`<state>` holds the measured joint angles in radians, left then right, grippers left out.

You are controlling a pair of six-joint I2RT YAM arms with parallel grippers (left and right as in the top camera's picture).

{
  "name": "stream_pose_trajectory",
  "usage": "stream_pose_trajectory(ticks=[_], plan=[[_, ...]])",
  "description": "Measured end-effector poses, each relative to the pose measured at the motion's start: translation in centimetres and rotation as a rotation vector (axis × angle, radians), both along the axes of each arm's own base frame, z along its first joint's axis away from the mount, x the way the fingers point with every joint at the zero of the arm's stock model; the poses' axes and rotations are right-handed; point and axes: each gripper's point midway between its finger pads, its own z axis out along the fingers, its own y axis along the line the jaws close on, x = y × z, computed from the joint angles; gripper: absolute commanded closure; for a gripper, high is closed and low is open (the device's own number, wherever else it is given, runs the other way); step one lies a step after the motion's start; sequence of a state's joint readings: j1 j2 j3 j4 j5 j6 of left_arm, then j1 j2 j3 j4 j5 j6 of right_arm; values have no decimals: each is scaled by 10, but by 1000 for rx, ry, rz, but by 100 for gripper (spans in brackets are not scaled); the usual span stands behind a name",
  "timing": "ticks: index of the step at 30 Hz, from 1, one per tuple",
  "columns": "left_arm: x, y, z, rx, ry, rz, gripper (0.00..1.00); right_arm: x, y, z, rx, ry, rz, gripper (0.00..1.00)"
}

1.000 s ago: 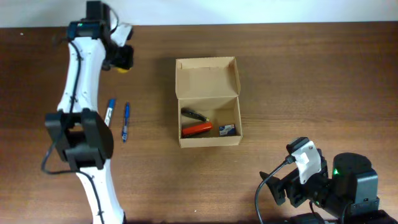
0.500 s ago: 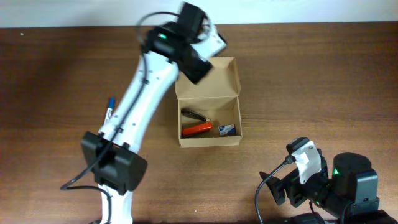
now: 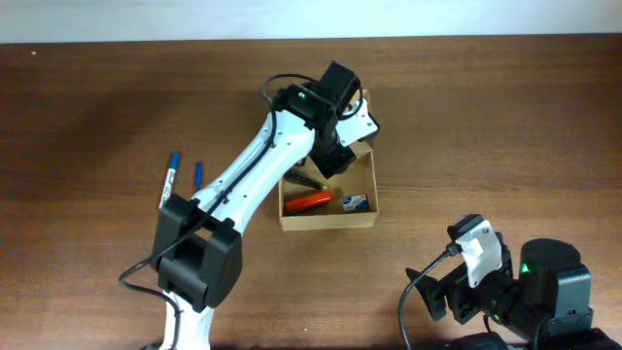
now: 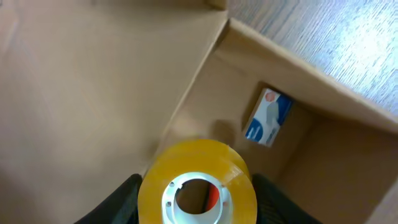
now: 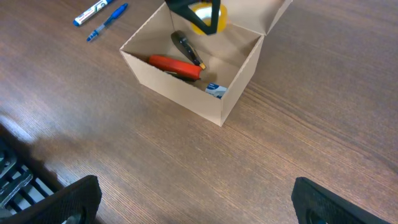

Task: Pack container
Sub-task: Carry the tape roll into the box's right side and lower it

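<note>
We see left gripper [image 4: 198,196] pinching tape roll [image 4: 200,159] over the open container [image 5: 186,94]; right gripper [image 5: 200,202] spread wide

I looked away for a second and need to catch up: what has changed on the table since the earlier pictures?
The left tool, gripping the yellow tape roll throughout, swung from the table's far-left side to above the open cardboard box. Unchanged: the two pens, the orange item inside the box, and the open right tool.

Ahead of the wide-spread fingers [image 5: 68,199], the box [image 5: 168,90] holds an orange tool [image 5: 174,66]; tape [image 5: 202,20] hangs above.
</note>
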<state>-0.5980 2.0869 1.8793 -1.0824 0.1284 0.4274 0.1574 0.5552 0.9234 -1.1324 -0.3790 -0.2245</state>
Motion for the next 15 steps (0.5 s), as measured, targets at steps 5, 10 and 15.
stream_pose_trajectory(ticks=[5, 10, 15], plan=[[-4, -23, -3, -37, -35, -44, 73, 0, 0, 0, 0, 0, 0, 1], [-15, -39, -6, -45, -37, -83, 73, 0, 0, 0, 0, 0, 0, 1], [-17, -43, -6, -49, -39, -87, 73, 0, 0, 0, 0, 0, 0, 1]])
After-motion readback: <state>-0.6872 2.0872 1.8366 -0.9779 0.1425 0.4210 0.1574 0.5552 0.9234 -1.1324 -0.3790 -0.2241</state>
